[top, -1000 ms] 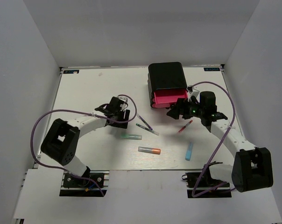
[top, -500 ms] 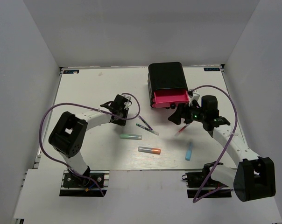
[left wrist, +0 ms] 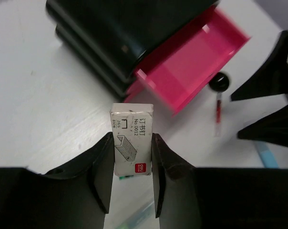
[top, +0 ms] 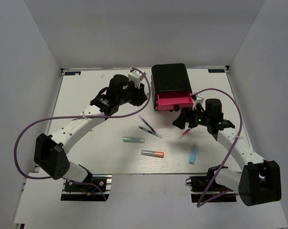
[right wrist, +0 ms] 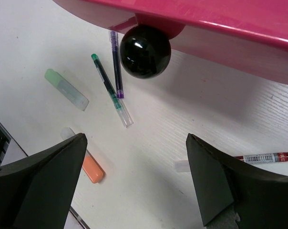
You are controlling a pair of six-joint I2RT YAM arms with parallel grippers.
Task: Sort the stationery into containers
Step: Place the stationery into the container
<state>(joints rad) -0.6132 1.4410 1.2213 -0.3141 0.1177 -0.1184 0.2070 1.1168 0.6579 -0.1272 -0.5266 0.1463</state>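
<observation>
My left gripper [top: 140, 97] is shut on the white box of staples and holds it above the table, just left of the black case [top: 170, 78]. The top pink drawer [top: 174, 100] is pulled open and looks empty in the left wrist view [left wrist: 191, 67]. My right gripper [top: 180, 122] is open and empty, just in front of the drawer's black knob [right wrist: 145, 51]. On the table lie the green marker [top: 134, 140], the orange-capped grey marker [top: 152, 153], the light blue marker [top: 193, 154], the red pen [top: 185, 133], the purple pen [top: 148, 123] and the green pen [top: 150, 131].
Grey walls enclose the white table [top: 87, 95] at the back and both sides. Purple cables loop from both arms. The right gripper's black fingers [left wrist: 272, 71] show to the right of the drawer in the left wrist view.
My left arm has swung from the table's left middle up and back to beside the case, carrying the white box. My right gripper has drawn slightly back from the drawer.
</observation>
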